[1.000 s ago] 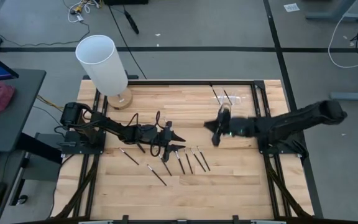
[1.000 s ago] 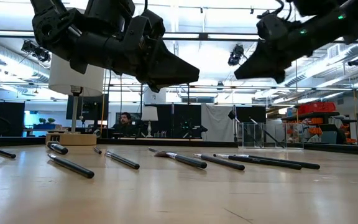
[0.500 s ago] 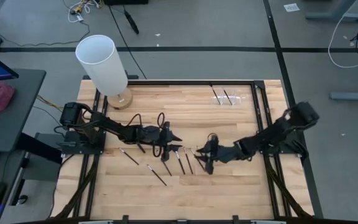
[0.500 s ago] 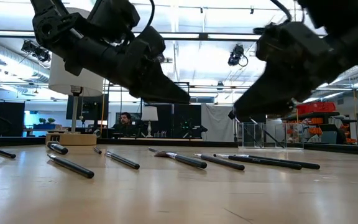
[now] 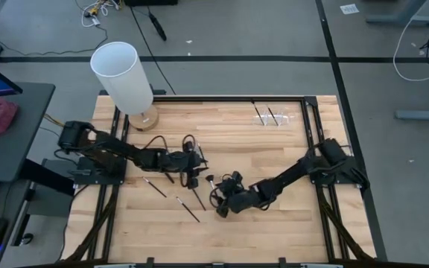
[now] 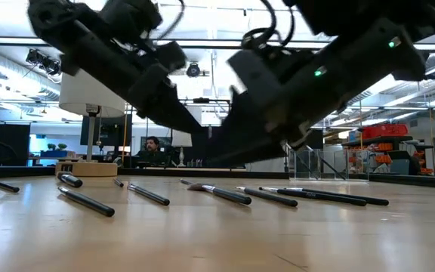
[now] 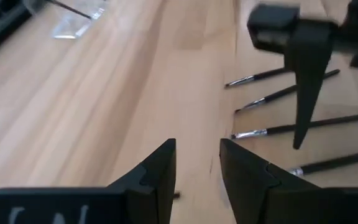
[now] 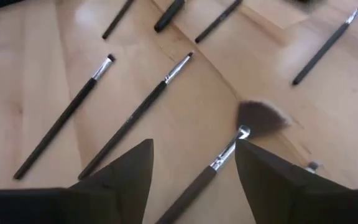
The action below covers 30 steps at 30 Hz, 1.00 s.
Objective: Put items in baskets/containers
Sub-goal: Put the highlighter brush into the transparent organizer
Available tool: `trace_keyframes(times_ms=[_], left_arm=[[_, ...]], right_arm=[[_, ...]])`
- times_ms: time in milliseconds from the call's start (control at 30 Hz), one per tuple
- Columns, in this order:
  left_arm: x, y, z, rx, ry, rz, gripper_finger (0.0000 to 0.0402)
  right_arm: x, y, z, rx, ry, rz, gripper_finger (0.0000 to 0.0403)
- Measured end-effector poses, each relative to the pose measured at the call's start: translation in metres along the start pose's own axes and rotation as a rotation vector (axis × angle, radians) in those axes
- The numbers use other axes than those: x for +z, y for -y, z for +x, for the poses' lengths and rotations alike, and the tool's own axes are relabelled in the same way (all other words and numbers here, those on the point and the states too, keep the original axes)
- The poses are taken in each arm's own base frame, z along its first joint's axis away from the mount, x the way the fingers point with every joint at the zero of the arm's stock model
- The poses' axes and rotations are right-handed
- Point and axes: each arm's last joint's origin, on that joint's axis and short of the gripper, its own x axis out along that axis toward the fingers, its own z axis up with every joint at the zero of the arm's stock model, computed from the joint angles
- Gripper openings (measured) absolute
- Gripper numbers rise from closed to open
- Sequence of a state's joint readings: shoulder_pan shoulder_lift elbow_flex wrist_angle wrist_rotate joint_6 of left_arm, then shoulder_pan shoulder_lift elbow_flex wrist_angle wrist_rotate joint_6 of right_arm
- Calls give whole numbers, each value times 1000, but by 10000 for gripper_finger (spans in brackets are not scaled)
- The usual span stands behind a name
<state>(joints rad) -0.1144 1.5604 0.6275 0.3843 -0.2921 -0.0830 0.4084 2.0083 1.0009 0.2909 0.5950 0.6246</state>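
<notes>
Right gripper [image 5: 223, 202] low over desk [image 5: 274, 223] near front centre, jaws spread wide, nothing between them; fan brush [image 8: 253, 121] lying just ahead of its fingertips. Left gripper [image 5: 194, 173] hovering above loose brushes [image 5: 188, 210] left of centre, jaws partly apart, empty. Clear holder [image 5: 272, 117] toward far right of desk, brush handles showing in it. White cylinder [image 5: 123, 74] at far left corner.

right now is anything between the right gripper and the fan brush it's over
Nothing visible. In the right wrist view the right gripper is open with the fan brush lying on bare wood between its fingers. The neighbouring brushes lie apart to one side. The left gripper hovers nearby but not in the gap.
</notes>
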Motion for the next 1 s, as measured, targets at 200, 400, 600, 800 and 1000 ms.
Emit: trace_keyframes(times_ms=[200,400,600,800,1000], left_arm=[[-9,0,-35,13,88,-24,126],[-21,1,-50,-22,200,-64,126],[-26,3,-52,-41,226,-88,126],[-23,4,-53,-47,257,-103,126],[-22,4,-53,-49,267,-105,126]], right_arm=[[-8,-5,16,-24,-12,27,204],[-13,1,18,-95,-43,16,172],[-16,4,17,-126,-78,-12,145],[-17,10,21,-121,-132,-25,101],[-25,12,26,-138,-143,-10,21]])
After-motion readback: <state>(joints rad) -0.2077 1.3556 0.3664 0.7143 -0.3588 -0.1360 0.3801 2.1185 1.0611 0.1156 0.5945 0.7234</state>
